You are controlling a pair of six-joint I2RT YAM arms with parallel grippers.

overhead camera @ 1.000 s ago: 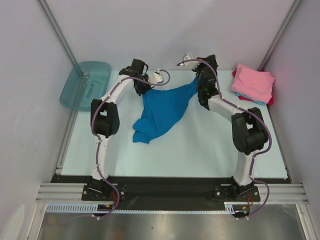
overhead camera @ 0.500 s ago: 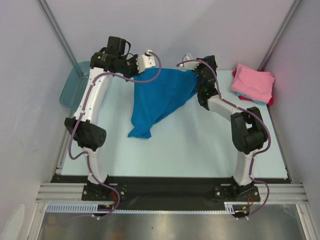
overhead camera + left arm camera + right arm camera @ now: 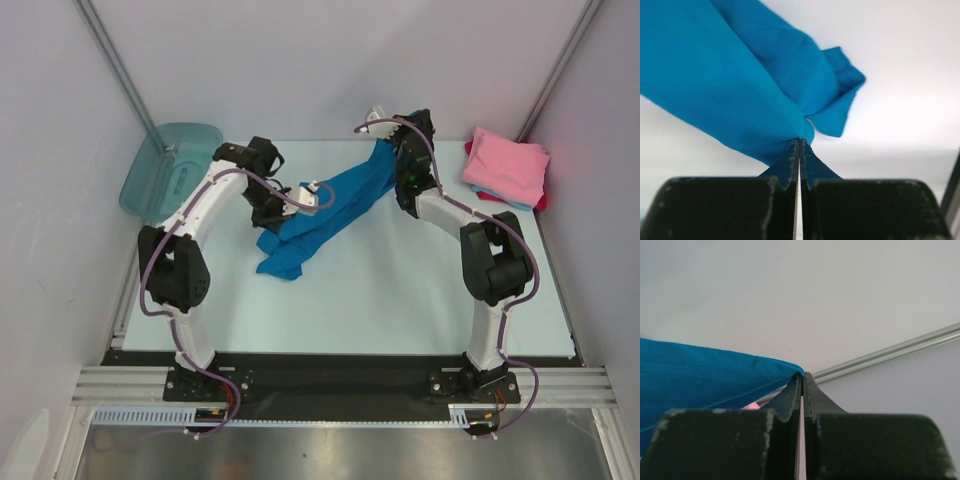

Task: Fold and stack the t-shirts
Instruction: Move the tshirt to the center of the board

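Blue cloth, a bright blue t-shirt point(image 3: 325, 210), runs in a bunched band across the far middle of the worktop point(image 3: 400, 300), from far right down toward the near left. The left end effector point(image 3: 800, 145) has its fingers pressed together on a fold of the shirt. In the left wrist view the cloth bulges out just past the tips, and stretches on to the upper left, with pale worktop around it. The right end effector point(image 3: 802, 377) is likewise clamped on a hemmed edge, at the cloth's far right end. From above, both sets of fingers are hidden by the wrists and the cloth, so the grips read only in the wrist views. The shirt's near left end lies crumpled on the worktop; how much of the rest hangs clear I cannot tell. A folded pink t-shirt point(image 3: 507, 165) tops a stack at the far right, with light blue and red edges peeking out beneath it, the pieces themselves covered. A translucent teal tub point(image 3: 170, 170) sits at the far left.
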